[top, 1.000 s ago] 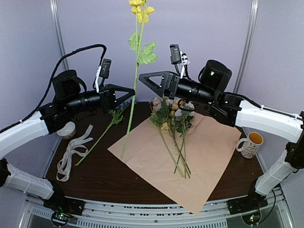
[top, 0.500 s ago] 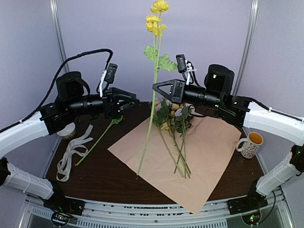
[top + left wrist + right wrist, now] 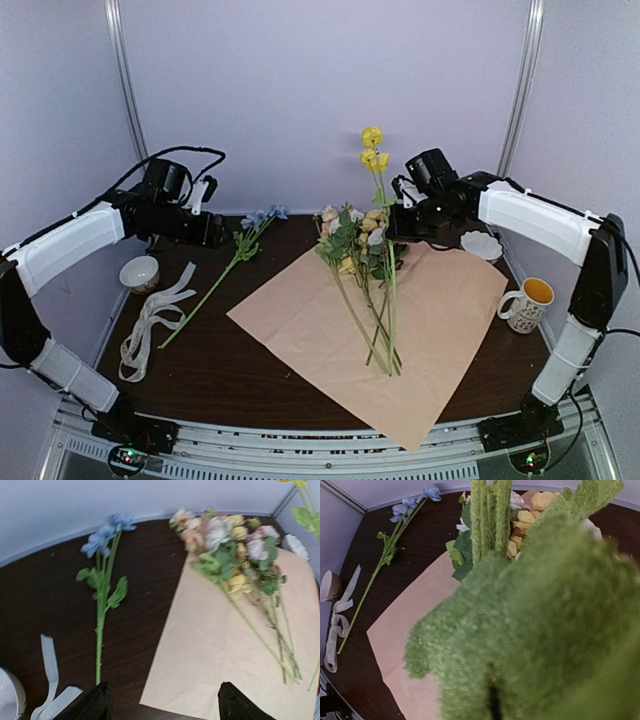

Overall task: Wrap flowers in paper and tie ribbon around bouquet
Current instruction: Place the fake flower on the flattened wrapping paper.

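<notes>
Flowers (image 3: 360, 255) lie on paper (image 3: 440, 330); right pincer (image 3: 395, 222) grips yellow stem (image 3: 389, 300), left pincer (image 3: 164, 704) gapes.

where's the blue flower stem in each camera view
Top external: blue flower stem left of centre, left of the paper.
Left wrist: left of centre, paper to its right.
Right wrist: upper left, above the paper.
Shared landmark: the paper's left corner.

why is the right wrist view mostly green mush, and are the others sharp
right wrist: a leaf of the yellow flower sits against the lens, out of focus; left wrist: soft, the flowers on the paper smeared; top external: sharp and evenly lit
</notes>
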Tool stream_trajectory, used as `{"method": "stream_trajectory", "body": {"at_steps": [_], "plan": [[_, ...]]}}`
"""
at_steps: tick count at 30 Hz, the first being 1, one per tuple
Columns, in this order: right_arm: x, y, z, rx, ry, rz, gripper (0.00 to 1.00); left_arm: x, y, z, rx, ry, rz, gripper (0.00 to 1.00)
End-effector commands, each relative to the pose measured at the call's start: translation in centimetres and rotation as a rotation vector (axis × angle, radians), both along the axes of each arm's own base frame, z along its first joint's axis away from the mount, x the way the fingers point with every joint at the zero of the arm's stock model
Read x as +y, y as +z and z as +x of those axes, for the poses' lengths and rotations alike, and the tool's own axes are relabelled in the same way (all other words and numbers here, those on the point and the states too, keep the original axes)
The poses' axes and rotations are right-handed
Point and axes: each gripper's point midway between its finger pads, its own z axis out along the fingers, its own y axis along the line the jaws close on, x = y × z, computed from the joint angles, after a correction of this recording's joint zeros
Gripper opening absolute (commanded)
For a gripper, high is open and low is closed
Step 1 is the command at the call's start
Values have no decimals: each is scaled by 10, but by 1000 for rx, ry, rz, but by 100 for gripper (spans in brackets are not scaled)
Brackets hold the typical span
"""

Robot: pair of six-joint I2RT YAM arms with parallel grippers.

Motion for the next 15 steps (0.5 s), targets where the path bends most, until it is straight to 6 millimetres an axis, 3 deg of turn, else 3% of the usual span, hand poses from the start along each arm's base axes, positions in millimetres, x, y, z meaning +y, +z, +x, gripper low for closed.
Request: {"method": "stream_trajectory", "body": {"at_steps": [1, 4, 7, 12, 15], "plan": [[-20, -39, 15, 93, -43, -165, 0, 47, -66, 11, 159, 104, 172, 75], [-21, -65, 29, 142, -68, -223, 0, 55, -110, 15, 293, 95, 245, 70], [-30, -79, 41, 146, -115, -286, 12, 59, -152, 16, 394, 76, 312, 68], [-42, -81, 43, 140, -156, -342, 32, 72, -182, 24, 458, 96, 418, 68], [-44, -83, 35, 128, -146, -320, 33, 76, -199, 32, 497, 99, 451, 68]]}}
